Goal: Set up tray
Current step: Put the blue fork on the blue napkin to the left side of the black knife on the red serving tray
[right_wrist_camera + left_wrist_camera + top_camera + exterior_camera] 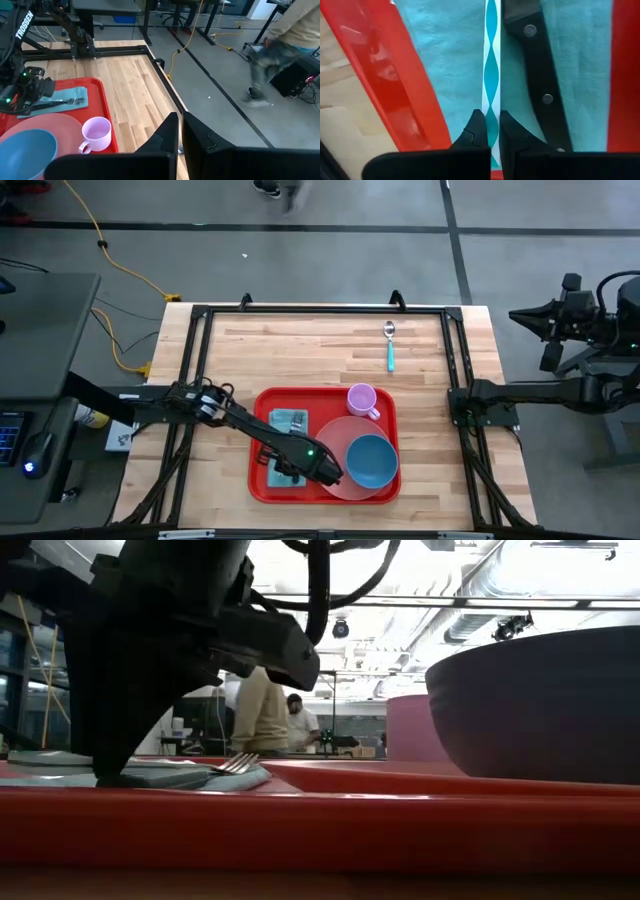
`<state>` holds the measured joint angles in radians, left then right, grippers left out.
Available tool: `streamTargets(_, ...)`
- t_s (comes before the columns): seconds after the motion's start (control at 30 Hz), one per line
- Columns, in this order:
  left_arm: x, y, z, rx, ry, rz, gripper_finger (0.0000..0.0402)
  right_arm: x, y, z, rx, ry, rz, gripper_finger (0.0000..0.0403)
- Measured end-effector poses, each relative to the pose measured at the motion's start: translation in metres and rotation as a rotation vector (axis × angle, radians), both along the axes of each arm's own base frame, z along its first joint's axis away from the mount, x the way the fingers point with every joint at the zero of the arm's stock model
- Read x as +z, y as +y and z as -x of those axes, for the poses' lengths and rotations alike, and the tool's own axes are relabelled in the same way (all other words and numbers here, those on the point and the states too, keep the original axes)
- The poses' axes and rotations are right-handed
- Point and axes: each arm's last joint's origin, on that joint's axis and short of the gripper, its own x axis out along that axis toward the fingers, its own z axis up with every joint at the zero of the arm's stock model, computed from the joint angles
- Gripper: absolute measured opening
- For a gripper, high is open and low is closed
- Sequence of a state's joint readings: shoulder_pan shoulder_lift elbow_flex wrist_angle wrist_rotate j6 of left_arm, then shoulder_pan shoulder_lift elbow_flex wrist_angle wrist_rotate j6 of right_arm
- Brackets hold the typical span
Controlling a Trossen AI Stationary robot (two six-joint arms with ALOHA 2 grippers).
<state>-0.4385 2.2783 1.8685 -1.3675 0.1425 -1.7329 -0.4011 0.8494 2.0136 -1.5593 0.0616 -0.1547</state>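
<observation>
Tray (262, 480) sat on the table (330, 350), at its near edge, roughly centred between the two arms — rigid red plastic, light, low rim, glossy so likely slippery; judged best grabbed by the rim, long side, not the flat. On the tray: teal napkin (286, 420) at its left end with a fork (236, 763) and a black-handled knife (537, 75) lying on it, pink plate (345, 430) at the right end carrying a blue bowl (372, 461), lilac mug (362, 399) at the tray's far right corner. Blue-handled spoon (390, 345) lay off the tray, beyond that corner. Left gripper (488, 131) was down over the napkin, fingers nearly closed with a thin teal-patterned strip between the tips — probably pinching it, contact not clear. What the strip was couldn't be made out. The arm hid the napkin's middle from above. Right gripper (179, 131) was parked well off the tray past the table's right edge, fingers almost together, holding nothing.
</observation>
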Motion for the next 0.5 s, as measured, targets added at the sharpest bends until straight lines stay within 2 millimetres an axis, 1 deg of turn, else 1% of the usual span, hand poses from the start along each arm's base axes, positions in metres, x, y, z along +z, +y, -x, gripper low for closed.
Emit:
streamTargets(0.17, -0.0056, -0.0003, -0.0007, 0.004, -0.017, 0.013, 0.0034, 0.0, -0.0001, -0.0001, -0.001, 0.001, 0.001, 0.0)
streamTargets(0.37, -0.0063, 0.0015, -0.0093, 0.009, -0.095, 0.021, 0.0034, 0.0, 0.0, 0.0, -0.001, 0.001, 0.002, 0.0)
streamTargets(0.5, -0.0061, 0.0043, -0.0089, 0.012, -0.083, 0.011, 0.0034, 0.0, -0.0001, 0.0, -0.001, 0.001, 0.003, 0.0)
